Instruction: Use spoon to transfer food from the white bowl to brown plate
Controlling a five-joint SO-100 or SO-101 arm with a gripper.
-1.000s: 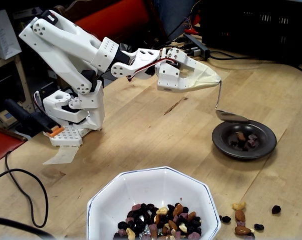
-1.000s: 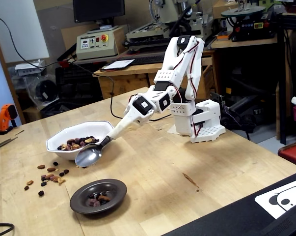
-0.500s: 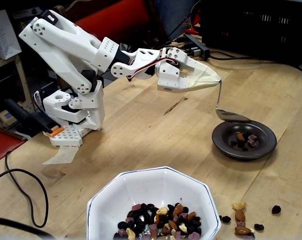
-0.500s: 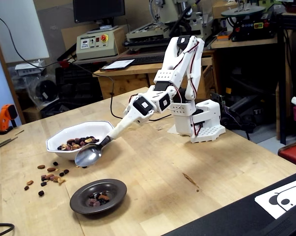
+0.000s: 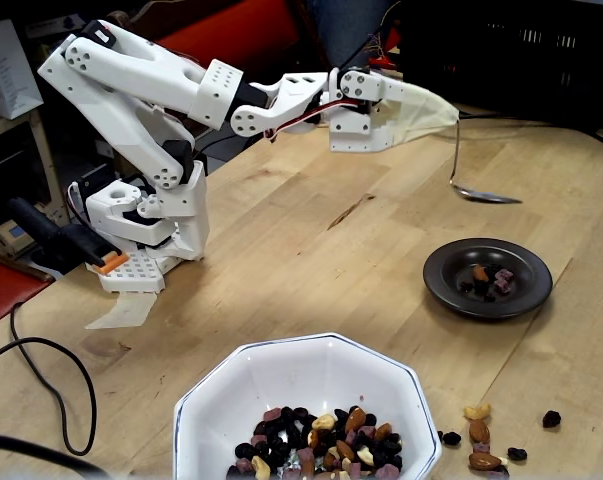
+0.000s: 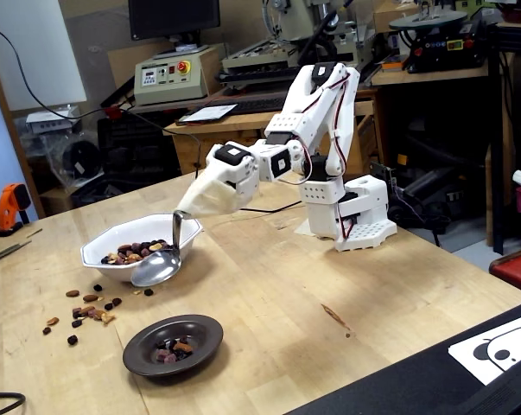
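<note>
Hand [image 5: 443, 116] at upper right grips the spoon [image 5: 484, 194] by its handle, its seemingly empty scoop hanging above the table [image 5: 311, 230]. Plate [image 5: 488, 277] sits right of centre, bowl [image 5: 306, 375] at bottom; both hold food [image 5: 321, 440].

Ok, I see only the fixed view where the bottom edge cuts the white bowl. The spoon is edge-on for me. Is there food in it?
Observer: No. In a fixed view the spoon shows its hollow, shiny and empty.
Operator: And the spilled food beside the bowl, is there more than my few pieces?
Observer: Yes. Roughly a dozen pieces of spilled food lie scattered on the table beside the white bowl.
</note>
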